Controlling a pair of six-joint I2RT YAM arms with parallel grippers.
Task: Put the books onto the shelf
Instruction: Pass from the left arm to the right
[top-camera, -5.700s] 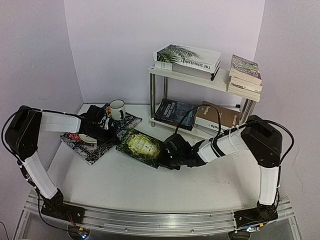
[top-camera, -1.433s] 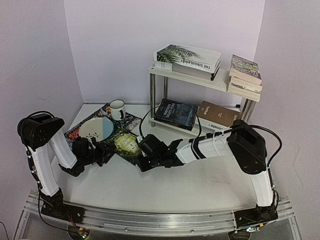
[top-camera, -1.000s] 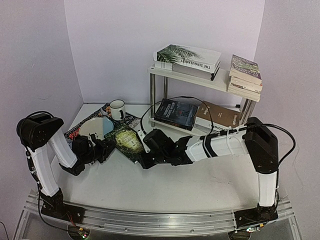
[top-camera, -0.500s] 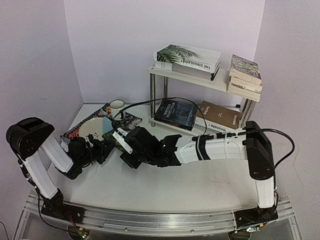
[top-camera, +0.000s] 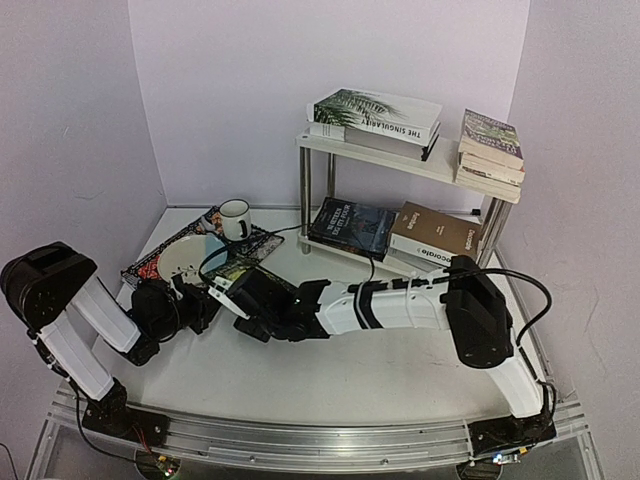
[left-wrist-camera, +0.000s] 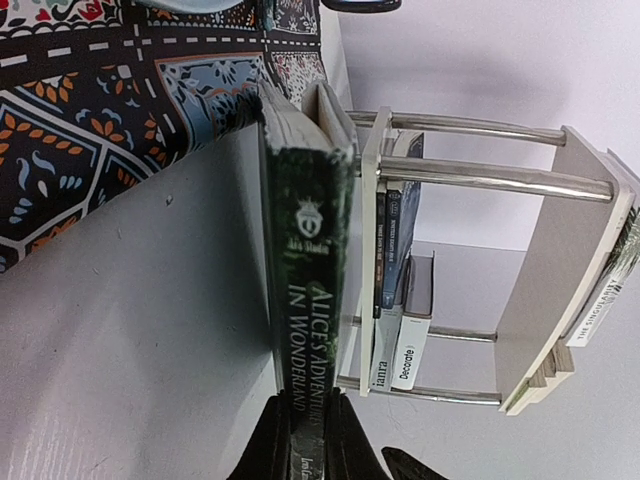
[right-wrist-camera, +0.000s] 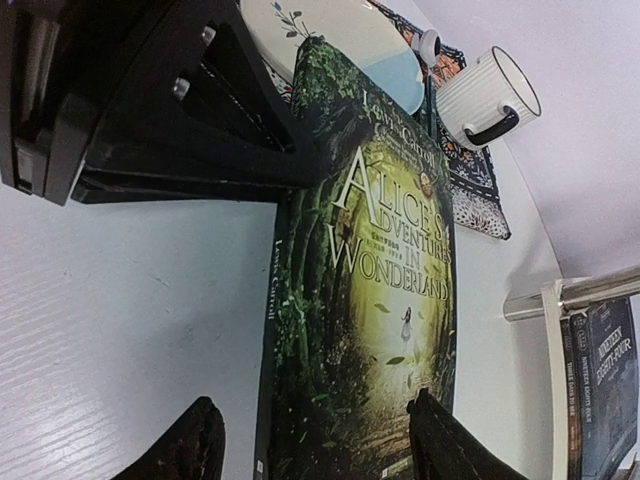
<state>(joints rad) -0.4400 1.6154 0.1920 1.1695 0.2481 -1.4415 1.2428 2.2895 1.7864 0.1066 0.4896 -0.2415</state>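
Note:
A dark green book, "Alice's Adventures in Wonderland" (top-camera: 240, 268) (right-wrist-camera: 370, 300), lies tilted at the placemat's edge. My left gripper (top-camera: 195, 305) (left-wrist-camera: 308, 450) is shut on its spine (left-wrist-camera: 305, 250) at one end. Low over the cover, my right gripper (top-camera: 238, 288) (right-wrist-camera: 315, 450) is open, one finger on each side of the book's width. The shelf (top-camera: 400, 160) (left-wrist-camera: 575, 260) stands at the back right. It carries a palm-leaf book (top-camera: 375, 110) and a stack (top-camera: 490, 150) on top, and a dark book (top-camera: 350, 225) and a brown one (top-camera: 435, 232) below.
A patterned placemat (top-camera: 262, 240) (left-wrist-camera: 90, 130) lies at the back left with a plate (top-camera: 185, 255) (right-wrist-camera: 340, 30) and a white mug (top-camera: 235, 218) (right-wrist-camera: 490, 95) on it. Walls close in the back and both sides.
My right gripper has slid left along the table onto the green book and its jaws have widened. The left arm has drawn back slightly, still gripping the spine.

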